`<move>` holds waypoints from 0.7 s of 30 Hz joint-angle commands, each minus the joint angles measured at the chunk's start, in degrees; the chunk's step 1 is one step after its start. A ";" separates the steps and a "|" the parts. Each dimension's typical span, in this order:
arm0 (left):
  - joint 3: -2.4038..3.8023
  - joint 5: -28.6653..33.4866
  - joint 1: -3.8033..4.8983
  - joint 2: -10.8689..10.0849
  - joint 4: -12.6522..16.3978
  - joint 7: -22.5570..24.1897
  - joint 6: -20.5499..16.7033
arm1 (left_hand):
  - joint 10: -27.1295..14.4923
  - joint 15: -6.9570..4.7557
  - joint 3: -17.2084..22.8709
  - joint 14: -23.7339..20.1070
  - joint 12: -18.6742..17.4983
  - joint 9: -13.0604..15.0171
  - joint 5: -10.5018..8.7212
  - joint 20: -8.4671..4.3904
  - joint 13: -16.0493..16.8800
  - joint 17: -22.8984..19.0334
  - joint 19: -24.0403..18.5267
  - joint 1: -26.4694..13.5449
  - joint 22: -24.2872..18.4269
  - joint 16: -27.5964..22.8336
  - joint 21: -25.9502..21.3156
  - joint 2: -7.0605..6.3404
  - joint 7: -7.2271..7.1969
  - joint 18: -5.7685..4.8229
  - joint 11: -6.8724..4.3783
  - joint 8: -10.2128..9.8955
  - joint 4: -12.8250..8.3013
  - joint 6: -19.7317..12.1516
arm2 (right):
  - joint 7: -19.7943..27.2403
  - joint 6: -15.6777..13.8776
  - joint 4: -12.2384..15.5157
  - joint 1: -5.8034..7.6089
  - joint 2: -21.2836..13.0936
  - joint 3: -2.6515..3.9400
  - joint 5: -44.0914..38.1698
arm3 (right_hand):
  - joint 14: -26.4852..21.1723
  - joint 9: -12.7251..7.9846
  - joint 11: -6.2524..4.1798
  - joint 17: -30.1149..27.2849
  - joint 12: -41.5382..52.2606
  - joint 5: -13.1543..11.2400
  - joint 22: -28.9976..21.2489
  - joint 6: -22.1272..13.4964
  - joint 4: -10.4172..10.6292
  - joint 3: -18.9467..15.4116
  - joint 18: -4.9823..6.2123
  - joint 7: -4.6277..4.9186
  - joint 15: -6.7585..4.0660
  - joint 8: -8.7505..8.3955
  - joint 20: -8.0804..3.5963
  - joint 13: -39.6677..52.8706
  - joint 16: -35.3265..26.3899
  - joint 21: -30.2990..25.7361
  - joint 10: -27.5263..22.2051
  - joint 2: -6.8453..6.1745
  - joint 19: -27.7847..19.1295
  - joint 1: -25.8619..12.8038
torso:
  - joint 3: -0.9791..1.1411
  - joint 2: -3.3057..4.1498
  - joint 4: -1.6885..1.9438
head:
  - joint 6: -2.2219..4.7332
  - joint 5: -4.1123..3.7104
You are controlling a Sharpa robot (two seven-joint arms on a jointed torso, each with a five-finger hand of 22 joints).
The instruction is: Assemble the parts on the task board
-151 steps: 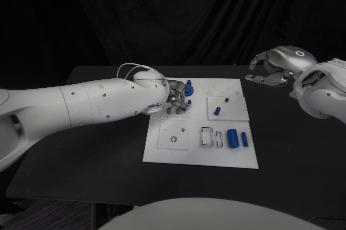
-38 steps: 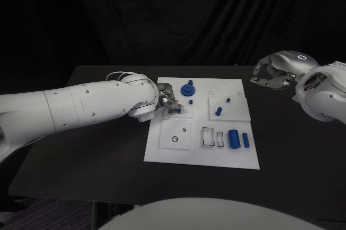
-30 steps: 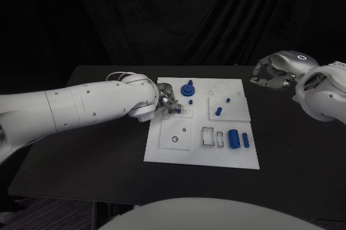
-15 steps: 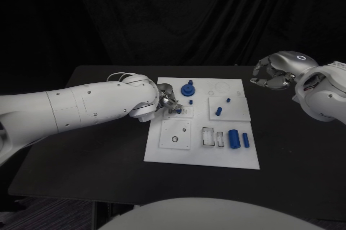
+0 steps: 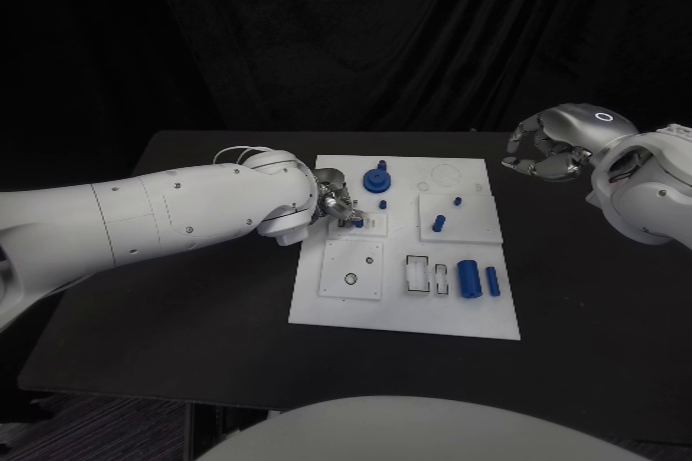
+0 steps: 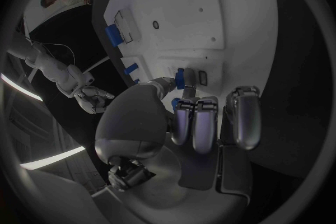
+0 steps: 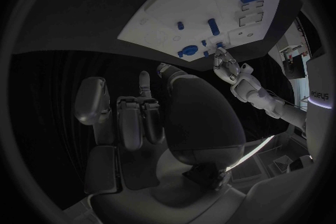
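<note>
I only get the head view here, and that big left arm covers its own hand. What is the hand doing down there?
Observer: In the left wrist view, the thumb tip of the left hand touches a small blue part on the board.
Operator: Is there a hole near it?
Observer: Yes, a small rectangular slot lies right beside the part.
Operator: And the other hand, is anything in it?
Observer: The right wrist view shows the right hand holding nothing, over the black table, off the board.
</note>
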 commanded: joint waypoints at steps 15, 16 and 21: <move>-0.04 0.28 -0.24 -0.38 0.36 0.43 0.82 | 5.97 0.52 0.74 5.98 0.20 -0.08 0.56 0.16 15.08 15.09 -0.56 -0.01 2.55 0.15 -0.50 0.47 -0.19 0.21 0.18 -0.45 -0.30 0.12 | -1.30 0.58 -0.08 -0.21 -0.05 0.03 -0.18 | 5.07 -0.08 0.02 13.80 0.15 0.31 8.41 0.45 -0.52 0.08 0.41 -0.11 -0.25 -0.17 0.12 15.10 -0.17 -0.25 5.98 -0.01 -0.37 0.60 | -0.01 -0.04 0.00 | 0.00 0.09; -0.04 0.28 -0.25 -0.36 0.35 0.49 0.80 | 5.97 0.52 0.74 5.98 0.20 -0.08 0.56 0.16 15.08 15.09 -0.57 -0.01 2.54 0.15 -0.51 0.47 -0.19 0.22 0.18 -0.46 -0.30 0.12 | -1.30 0.60 -0.08 -0.21 -0.04 0.03 -0.18 | 5.07 -0.08 0.02 13.80 0.15 0.31 8.41 0.45 -0.52 0.08 0.41 -0.11 -0.25 -0.17 0.12 15.10 -0.17 -0.25 5.98 -0.01 -0.37 0.60 | -0.02 -0.04 0.00 | 0.00 0.08; -0.04 0.29 -0.26 -0.11 0.21 1.21 0.69 | 5.97 1.00 -0.57 5.98 0.20 -1.80 -10.43 0.54 15.08 15.09 -1.09 -3.42 2.09 0.15 -1.25 1.08 0.42 0.34 0.72 -2.53 1.34 0.05 | -1.41 0.95 -0.11 -0.21 0.04 0.03 -0.18 | 5.00 -0.09 0.02 13.70 0.15 0.31 8.37 0.46 -0.61 0.13 0.44 -0.11 -0.25 -0.17 0.12 15.10 -0.25 -0.39 5.98 0.00 -0.45 0.72 | 0.00 -0.01 -0.01 | 0.00 0.11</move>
